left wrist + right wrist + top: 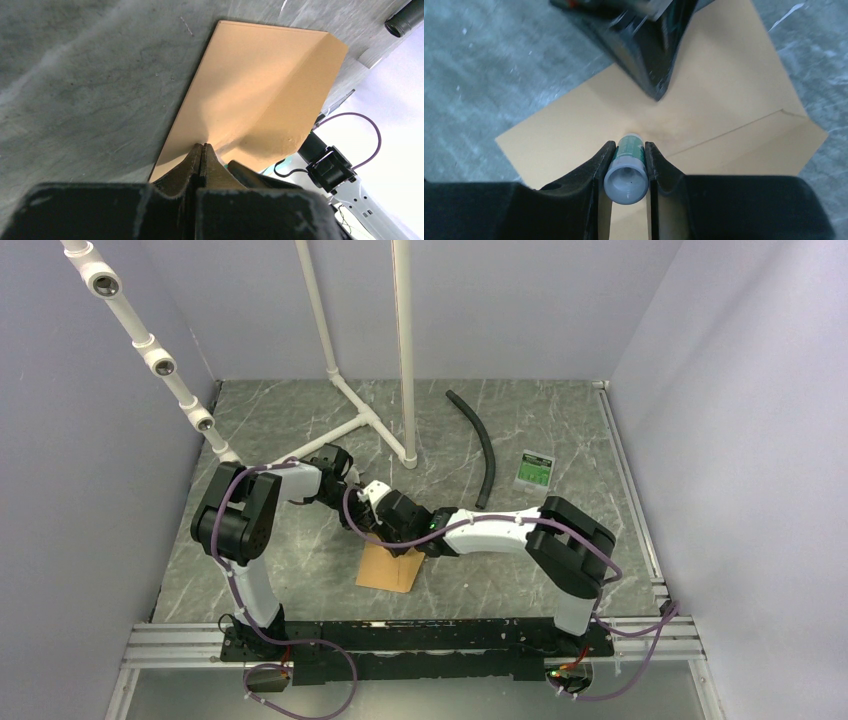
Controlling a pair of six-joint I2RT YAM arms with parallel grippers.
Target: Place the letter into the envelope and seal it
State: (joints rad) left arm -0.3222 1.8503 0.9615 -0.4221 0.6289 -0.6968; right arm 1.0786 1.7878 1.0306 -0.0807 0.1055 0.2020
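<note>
The orange-brown envelope (390, 570) lies flat on the grey marble table, also seen in the left wrist view (250, 85) and the right wrist view (574, 135). Its flap (774, 150) is bent along a crease at one end. My left gripper (201, 146) is shut, its tips pressing on the envelope's face; it appears in the right wrist view as a dark wedge (656, 75). My right gripper (625, 150) is shut on a green-and-white glue stick (626, 170), whose tip points at the envelope's middle, close to the left gripper's tips. The peach-pink letter is out of view.
A black hose (480, 445) and a green-white card (536, 468) lie at the back right. A white pipe frame (365, 420) stands at the back. Metal rails (420, 635) run along the near edge. Walls close in left and right.
</note>
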